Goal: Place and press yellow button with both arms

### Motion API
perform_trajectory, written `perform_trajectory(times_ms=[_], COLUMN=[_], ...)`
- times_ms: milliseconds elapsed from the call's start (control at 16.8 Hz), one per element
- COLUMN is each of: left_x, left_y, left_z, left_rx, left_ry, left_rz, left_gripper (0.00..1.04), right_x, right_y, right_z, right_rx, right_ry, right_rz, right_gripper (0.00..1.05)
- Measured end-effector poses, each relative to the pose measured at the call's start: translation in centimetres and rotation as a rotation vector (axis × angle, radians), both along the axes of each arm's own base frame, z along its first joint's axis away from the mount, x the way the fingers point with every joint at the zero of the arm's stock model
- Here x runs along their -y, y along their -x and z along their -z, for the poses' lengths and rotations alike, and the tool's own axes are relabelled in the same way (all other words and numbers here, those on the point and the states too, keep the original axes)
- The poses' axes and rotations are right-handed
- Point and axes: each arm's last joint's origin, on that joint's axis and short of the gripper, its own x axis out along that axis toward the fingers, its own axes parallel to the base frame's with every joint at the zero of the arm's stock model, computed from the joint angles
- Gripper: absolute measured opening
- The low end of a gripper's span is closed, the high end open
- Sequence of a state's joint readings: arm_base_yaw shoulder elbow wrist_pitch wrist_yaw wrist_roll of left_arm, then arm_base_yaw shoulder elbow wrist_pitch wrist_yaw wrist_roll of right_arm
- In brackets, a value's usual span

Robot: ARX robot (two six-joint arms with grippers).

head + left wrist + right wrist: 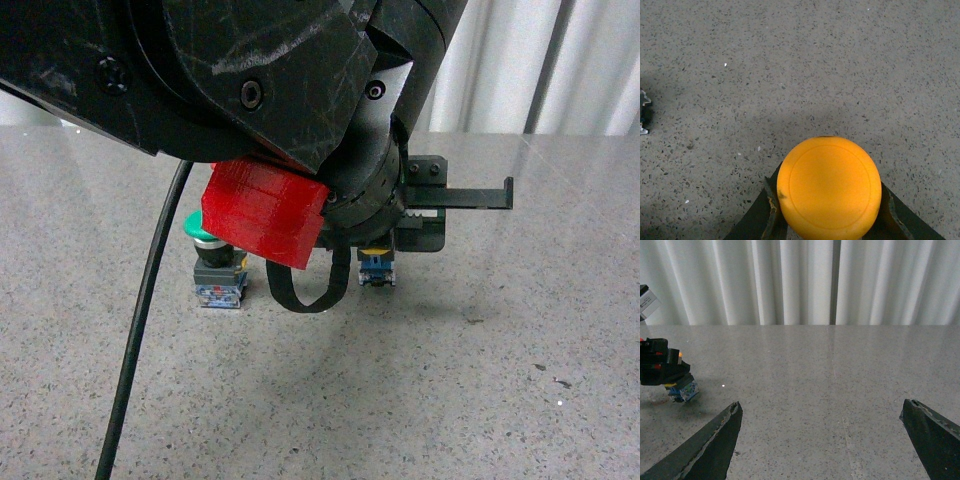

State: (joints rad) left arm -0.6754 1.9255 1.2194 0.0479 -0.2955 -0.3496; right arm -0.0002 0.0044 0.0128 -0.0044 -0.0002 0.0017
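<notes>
Currently: yellow button [829, 187] stands upright, long axis vertical, round cap up and blue-grey base down toward the bench [450, 380]. The left wrist view looks straight down the axis onto the cap, so the body below is hidden there. Left pincer [829, 216] is clamped on the button: one dark finger [767, 215] shows at each side of the cap, tight against it, and the cap sits above and between them. In the front view only the base shows, poking out beneath the pincer, at or just above the bench; contact cannot be told. The right wrist view shows the base slightly tilted, with a shadow under it. Right pincer [821, 407] is wide apart and holds nothing, only bare bench between its fingers; it is well apart from the button, which sits far to one side of that view. Green button [220, 278] stands on the bench, near the yellow one but not touching. Red block [265, 215] on the left arm hangs between the two in the front view. Black cable [140, 330] trails down to the bench. White curtain [790, 280] behind.
</notes>
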Motion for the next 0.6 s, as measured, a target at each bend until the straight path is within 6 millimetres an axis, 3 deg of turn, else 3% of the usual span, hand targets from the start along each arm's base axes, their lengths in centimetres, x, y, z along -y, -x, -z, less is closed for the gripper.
perform_trajectory(times_ms=[179, 238, 357, 417, 476, 536, 595], left_x=[0.2, 0.2, 0.3, 0.3, -0.2, -3.0, -4.9], left_y=[0.1, 0.1, 0.1, 0.1, 0.1, 0.4, 0.3], left_z=[0.3, 0.5, 0.7, 0.6, -0.5, -4.2, -5.9], left_rx=[-0.010, -0.016, -0.020, -0.016, 0.040, 0.168, 0.238], left_ry=[0.001, -0.001, -0.001, 0.008, 0.024, 0.048, 0.056], left_rz=[-0.002, -0.002, 0.003, 0.008, 0.001, -0.040, -0.079], left_gripper=[0.30, 0.36, 0.53, 0.76, 1.00, 0.98, 0.98], right_x=[0.0, 0.0, 0.0, 0.0, 0.0, 0.0, 0.0], right_y=[0.0, 0.0, 0.0, 0.0, 0.0, 0.0, 0.0], right_z=[0.0, 0.0, 0.0, 0.0, 0.0, 0.0, 0.0], right_rx=[0.000, 0.000, 0.000, 0.000, 0.000, 0.000, 0.000], right_ry=[0.000, 0.000, 0.000, 0.000, 0.000, 0.000, 0.000], right_rz=[0.000, 0.000, 0.000, 0.000, 0.000, 0.000, 0.000], right_gripper=[0.98, 0.98, 0.98, 0.98, 0.98, 0.98, 0.98])
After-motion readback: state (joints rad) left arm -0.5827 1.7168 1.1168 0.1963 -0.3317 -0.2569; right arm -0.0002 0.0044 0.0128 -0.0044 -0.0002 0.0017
